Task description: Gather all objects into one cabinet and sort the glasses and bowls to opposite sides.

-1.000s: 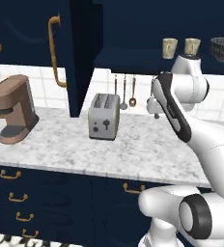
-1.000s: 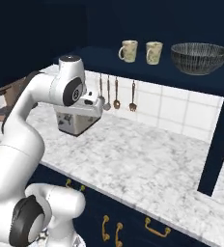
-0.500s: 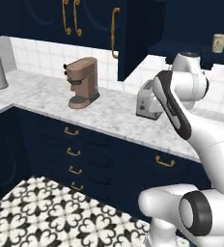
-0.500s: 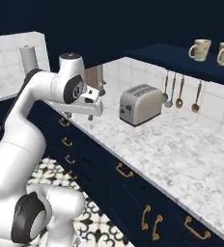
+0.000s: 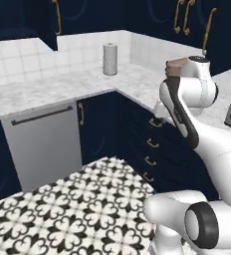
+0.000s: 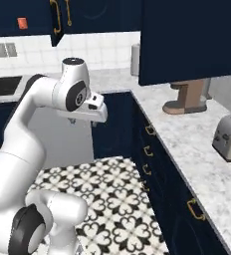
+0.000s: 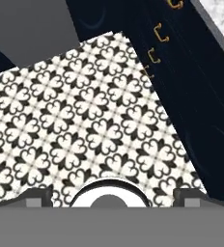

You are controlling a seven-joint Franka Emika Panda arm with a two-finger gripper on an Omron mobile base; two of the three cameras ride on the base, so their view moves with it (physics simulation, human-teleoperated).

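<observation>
Pincer (image 7: 113, 197) spread wide, pinching nothing, aimed down at the patterned floor (image 7: 85, 120), well away from the toaster (image 6: 229, 137). Best carried high while driving, clear of the counter (image 6: 187, 144) edge beside the toaster, then squared to the navy cupboard (image 5: 227, 35) away to the left before reaching.

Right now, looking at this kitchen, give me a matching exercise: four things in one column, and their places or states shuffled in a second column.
Things:
1. toaster
2. coffee machine
3. paper towel roll
4. gripper

Places or states:
A. in the counter's back corner, by the tiled wall
B. open, aimed down at the patterned floor
C. on the counter under the upper cabinet
D. at the counter's near right, closest to the cameras

Pairs: 1-D, 2-C, 3-A, 4-B
</observation>
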